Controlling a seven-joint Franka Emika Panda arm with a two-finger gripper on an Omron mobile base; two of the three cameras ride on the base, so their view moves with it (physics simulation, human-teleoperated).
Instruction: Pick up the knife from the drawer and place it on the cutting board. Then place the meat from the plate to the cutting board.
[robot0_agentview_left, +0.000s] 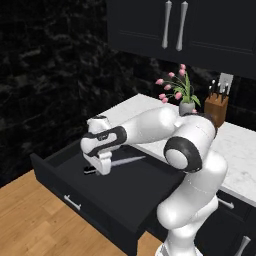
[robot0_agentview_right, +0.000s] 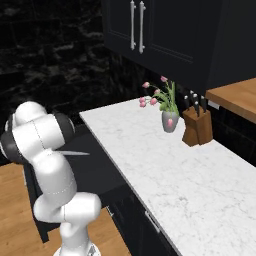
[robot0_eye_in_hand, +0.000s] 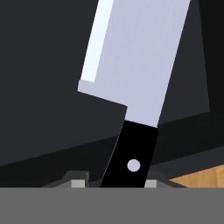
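Observation:
The black drawer (robot0_agentview_left: 75, 202) stands pulled out under the counter, also seen past the arm (robot0_agentview_right: 102, 172). The knife (robot0_agentview_left: 129, 161) lies in it, its silver blade pointing right and its black handle under my hand. Its blade tip pokes out beside my arm (robot0_agentview_right: 76, 152). My gripper (robot0_agentview_left: 102, 169) reaches down into the drawer over the handle. In the hand view the knife (robot0_eye_in_hand: 131, 65) runs up from my gripper (robot0_eye_in_hand: 114, 183), the black handle standing between the two fingertips, which sit close on either side. The cutting board, the meat and the plate are out of view.
A white marble counter (robot0_agentview_left: 240, 150) (robot0_agentview_right: 190, 175) runs behind the drawer. On it stand a vase of pink flowers (robot0_agentview_left: 186, 106) (robot0_agentview_right: 170, 121) and a brown knife block (robot0_agentview_left: 216, 107) (robot0_agentview_right: 196, 127). Dark upper cabinets (robot0_agentview_left: 200, 25) hang above. Wooden floor (robot0_agentview_left: 30, 220) lies in front of the drawer.

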